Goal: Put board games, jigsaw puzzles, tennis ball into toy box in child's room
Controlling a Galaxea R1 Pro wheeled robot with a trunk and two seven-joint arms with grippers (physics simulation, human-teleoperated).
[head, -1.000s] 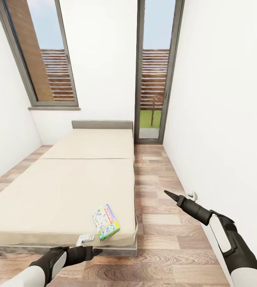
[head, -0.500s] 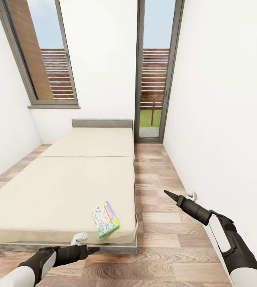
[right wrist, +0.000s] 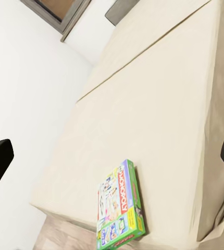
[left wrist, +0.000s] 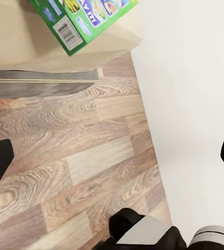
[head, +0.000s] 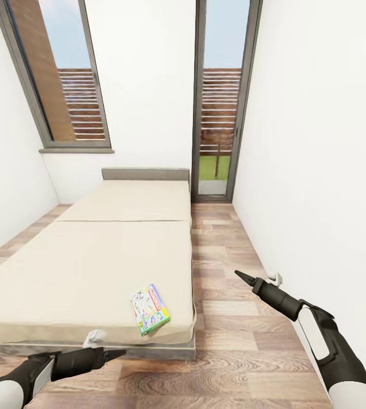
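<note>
One board game (head: 150, 308), a flat green and blue box with a red band, lies on the bed (head: 92, 267) near its front right corner. Over the floor in front of the bed's edge, my left gripper (head: 120, 353) hangs below and to the left of the game. In the left wrist view the left gripper (left wrist: 112, 161) is open and empty, with the game's barcode corner (left wrist: 81, 21) ahead of it. My right gripper (head: 239, 275) hangs over the floor to the right of the bed. In the right wrist view the right gripper (right wrist: 112, 159) is open, facing the game (right wrist: 120, 208).
A strip of wood-plank floor (head: 228, 318) runs between the bed and the white right wall (head: 319, 170). A tall glass door (head: 219, 102) and a window (head: 58, 79) stand behind the grey headboard (head: 146, 174). A small white fitting (head: 274, 278) sits on my right gripper's wrist.
My left arm has drawn back to the left, away from the board game. The view has shifted slightly. The right arm and the game have not moved.
</note>
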